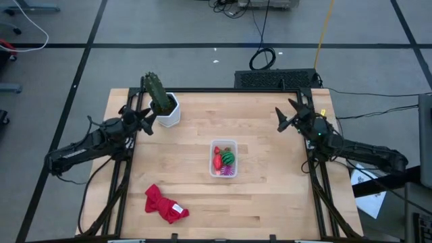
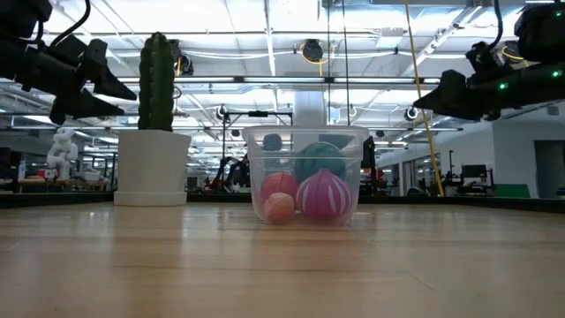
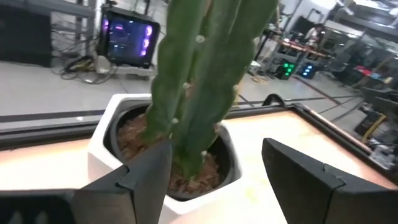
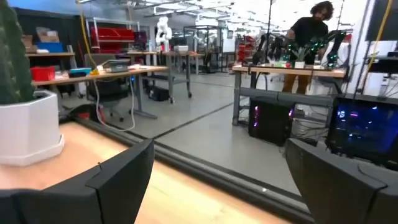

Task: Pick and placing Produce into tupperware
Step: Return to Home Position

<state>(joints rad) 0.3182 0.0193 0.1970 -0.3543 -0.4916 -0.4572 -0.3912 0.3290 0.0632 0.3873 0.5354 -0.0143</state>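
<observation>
The tub [image 1: 223, 159] stands upright near the middle of the table [image 1: 270, 196], and the produce sits inside it. In the low view a purple striped ball [image 2: 325, 196] rests on the tub floor against the front wall. A red piece [image 2: 279, 185] lies beside it, with a smaller pinkish piece [image 2: 279, 208] in front. The green watermelon ball [image 2: 320, 159] is behind and above them.

The left gripper [image 1: 145, 123] hangs above the table's left side, just beside the white pot [image 1: 169, 111]. Its jaws are spread, and its fingers [image 3: 137, 180] frame the cactus [image 3: 199, 74] without touching it. The right gripper [image 1: 283, 117] hangs above the right side, well apart from the tub. Its jaws are also spread wide, with the fingers [image 4: 118, 174] holding nothing.

A red cloth [image 1: 162, 204] lies crumpled near the front left of the table. It has a white tag [image 1: 177, 210], and any print on the tag is too small to read. Far behind the table, a person [image 4: 314, 31] stands at a bench.
</observation>
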